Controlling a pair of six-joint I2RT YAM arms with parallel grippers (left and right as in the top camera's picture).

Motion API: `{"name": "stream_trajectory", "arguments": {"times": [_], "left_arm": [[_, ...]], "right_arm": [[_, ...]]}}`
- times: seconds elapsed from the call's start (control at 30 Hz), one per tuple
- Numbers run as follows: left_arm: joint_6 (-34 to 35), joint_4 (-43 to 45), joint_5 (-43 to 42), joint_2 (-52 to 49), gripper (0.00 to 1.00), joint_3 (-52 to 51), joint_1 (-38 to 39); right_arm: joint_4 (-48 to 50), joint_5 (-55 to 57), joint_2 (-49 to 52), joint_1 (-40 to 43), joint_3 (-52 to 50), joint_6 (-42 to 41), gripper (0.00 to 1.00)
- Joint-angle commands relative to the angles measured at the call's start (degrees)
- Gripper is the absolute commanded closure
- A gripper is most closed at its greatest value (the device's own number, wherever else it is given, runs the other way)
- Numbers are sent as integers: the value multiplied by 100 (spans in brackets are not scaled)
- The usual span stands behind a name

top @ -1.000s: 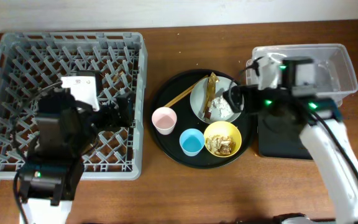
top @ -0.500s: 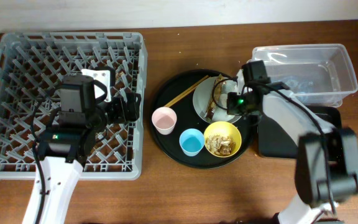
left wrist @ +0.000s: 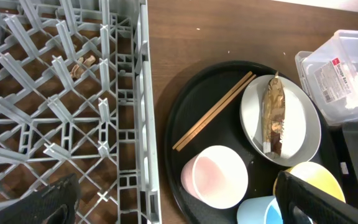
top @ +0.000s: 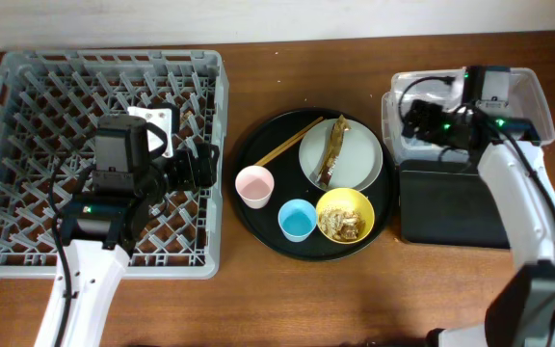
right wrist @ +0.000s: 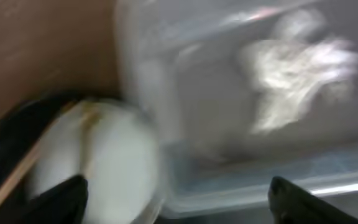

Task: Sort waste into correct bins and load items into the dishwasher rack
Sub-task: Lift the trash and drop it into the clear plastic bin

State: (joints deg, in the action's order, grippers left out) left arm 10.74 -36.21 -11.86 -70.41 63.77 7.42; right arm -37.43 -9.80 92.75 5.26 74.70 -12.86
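My right gripper [right wrist: 179, 196] hangs over the clear tub [top: 540, 108], jaws spread wide and empty, with the crumpled napkin [right wrist: 297, 68] lying inside just ahead of my fingers. The brown wrapper [top: 333, 152] lies past the tub wall to my side, flat along the grey plate [top: 366, 164]. I judge it light, thin, crinkly and probably slippery, so I'd pinch across its middle, low against the plate.

No legible text anywhere. Only a white printed sticker [left wrist: 333, 78] on the clear rectangular plastic tub [left wrist: 347, 43], bearing a small red mark and fine dark lines, too small to read.
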Motion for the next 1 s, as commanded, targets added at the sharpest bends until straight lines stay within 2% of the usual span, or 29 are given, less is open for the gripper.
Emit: {"name": "stream_trajectory", "arguments": {"times": [0.0,0.03,0.1,0.17,0.23,0.27,0.3,0.4,0.47,0.5,0.53,0.6,0.7,0.77,0.8,0.9,0.97], "left_arm": [[48,9,-83,-13,1,116,-9],[48,9,-83,-15,1,116,-9],[48,9,-83,-15,1,116,-9],[48,7,-81,-13,1,116,-9],[48,9,-83,-13,1,116,-9],[48,9,-81,-13,1,116,-9],[48,9,-83,-13,1,116,-9],[48,7,-83,-15,1,116,57],[48,9,-81,-13,1,116,103],[48,7,-81,-15,1,116,103],[48,9,-79,-13,1,116,96],[48,7,-79,-15,1,116,105],[48,9,-81,-15,1,116,98],[48,9,-79,-13,1,116,98],[48,9,-81,-13,1,116,98],[48,7,-81,-13,1,116,109],[48,7,-81,-13,1,116,103]], "right_arm": [[-529,-855,-358,-977,131,173,21],[-614,-560,-216,-1375,83,-20,21],[-518,544,348,-2028,46,-905,21],[-33,601,960,-2216,48,-1456,25],[494,573,1633,-2210,48,-1967,34],[813,317,1912,-2212,48,-1958,46],[955,197,1991,-2212,48,-1956,52],[984,214,2009,-2212,48,-1847,58],[973,293,2098,-2214,46,-1851,57],[970,291,2168,-2214,46,-1851,70],[968,225,2197,-2212,48,-1849,96],[750,-131,1818,-2068,216,-1589,96],[190,-164,498,-1449,514,-1591,96],[-17,22,-52,-1058,514,-1661,96],[-149,452,-238,-769,514,-1851,96],[-35,1397,122,-9,511,-3233,96],[481,1394,579,212,511,-3303,93]]}}
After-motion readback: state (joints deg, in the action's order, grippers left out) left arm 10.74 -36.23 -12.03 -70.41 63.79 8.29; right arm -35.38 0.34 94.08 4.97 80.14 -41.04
